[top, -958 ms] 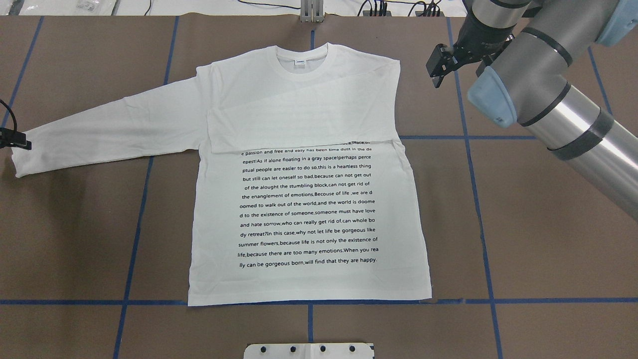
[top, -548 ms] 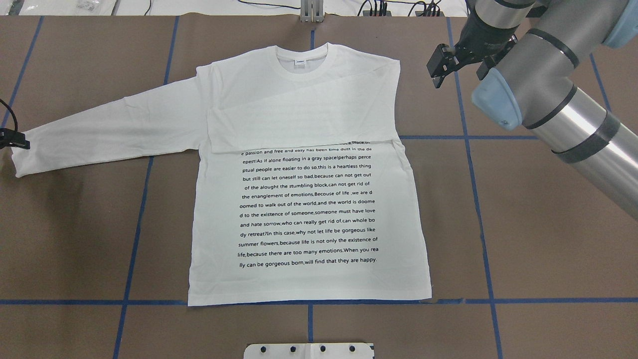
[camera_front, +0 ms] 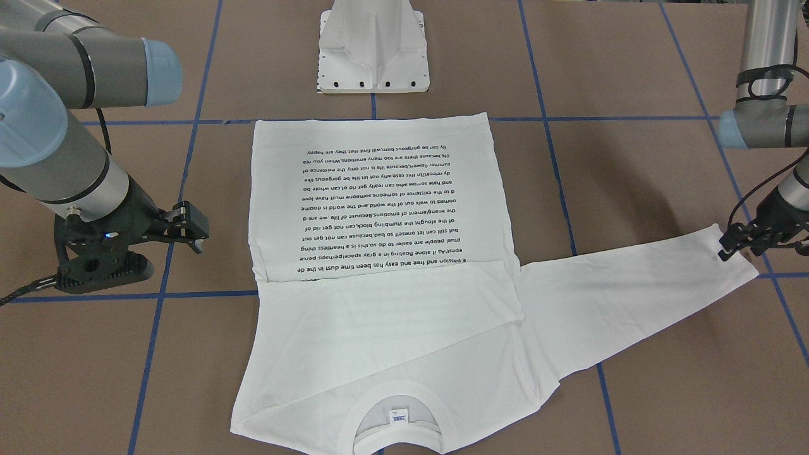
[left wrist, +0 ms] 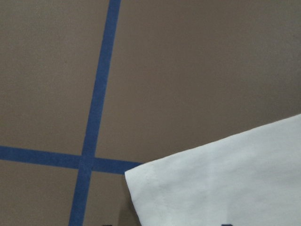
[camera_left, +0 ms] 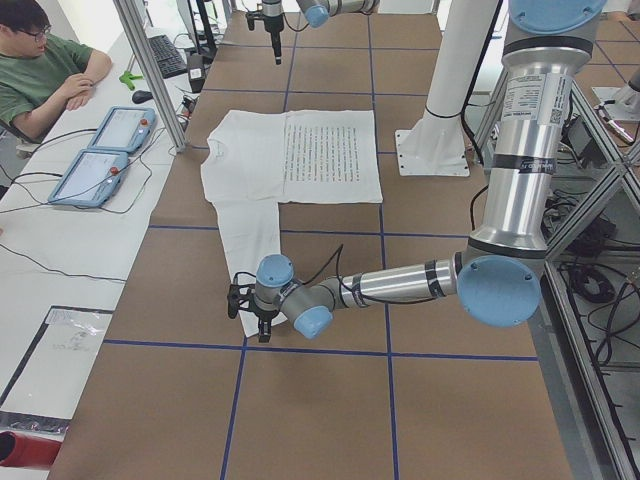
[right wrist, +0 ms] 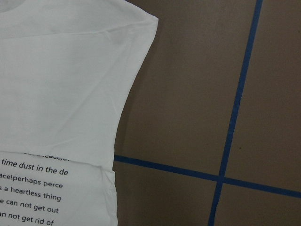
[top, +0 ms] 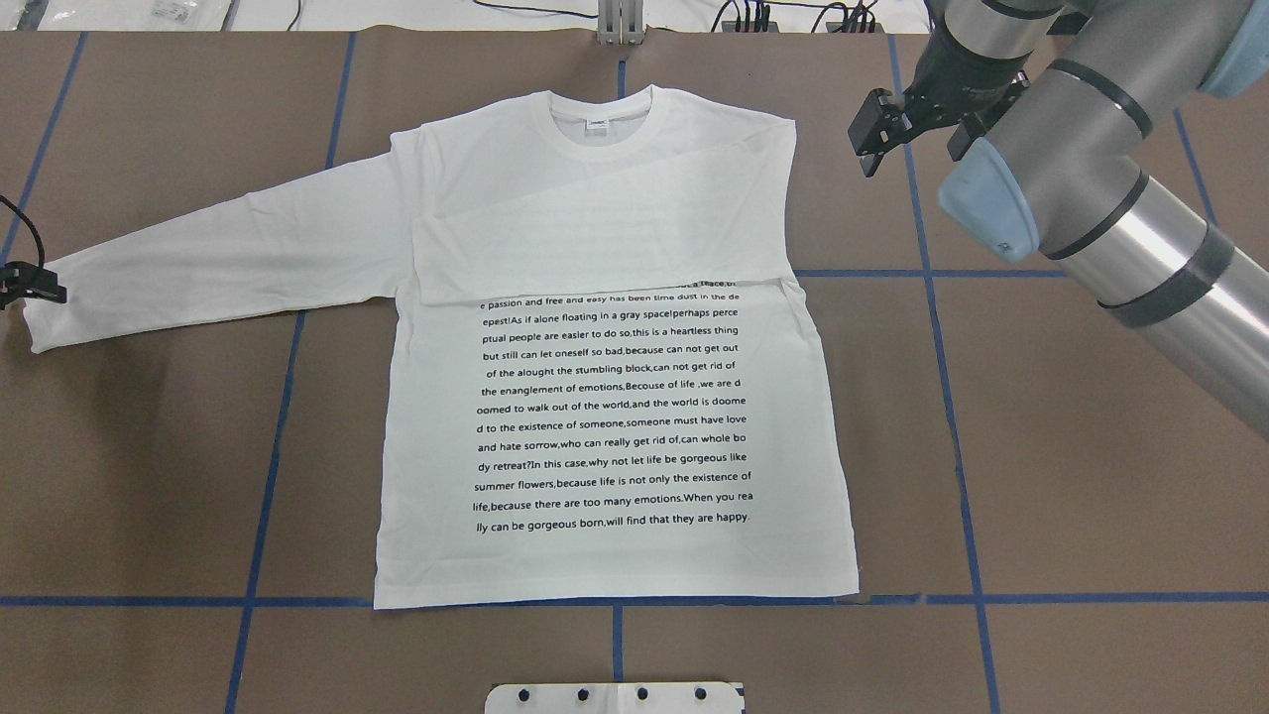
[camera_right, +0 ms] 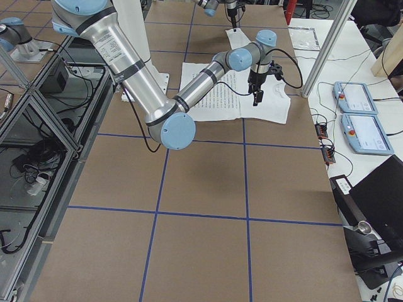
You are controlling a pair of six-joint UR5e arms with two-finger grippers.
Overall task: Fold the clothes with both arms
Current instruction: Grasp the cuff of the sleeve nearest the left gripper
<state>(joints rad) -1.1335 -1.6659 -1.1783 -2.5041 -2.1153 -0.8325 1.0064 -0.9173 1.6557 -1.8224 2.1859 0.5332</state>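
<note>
The white long-sleeved T-shirt (top: 615, 416) lies flat with its black text facing up and its collar (top: 601, 124) at the far side. One sleeve is folded across the chest (top: 595, 238). The other sleeve (top: 228, 248) stretches out to the left. My left gripper (top: 35, 288) (camera_front: 736, 245) hovers over that sleeve's cuff (left wrist: 225, 179) and looks open. My right gripper (top: 872, 134) (camera_front: 188, 227) hangs open above bare table, just right of the shirt's shoulder (right wrist: 141, 19). It holds nothing.
The white pedestal base (camera_front: 374, 50) stands at the near table edge, behind the shirt's hem. Blue tape lines (top: 952, 397) grid the brown tabletop. A person (camera_left: 40, 70) sits at a side bench with two tablets (camera_left: 100, 150). A metal post (top: 620, 20) stands past the collar.
The right arm's elbow has swung slightly right while its gripper stays near the shoulder. The left gripper has begun to close at the cuff. The shirt has not moved.
</note>
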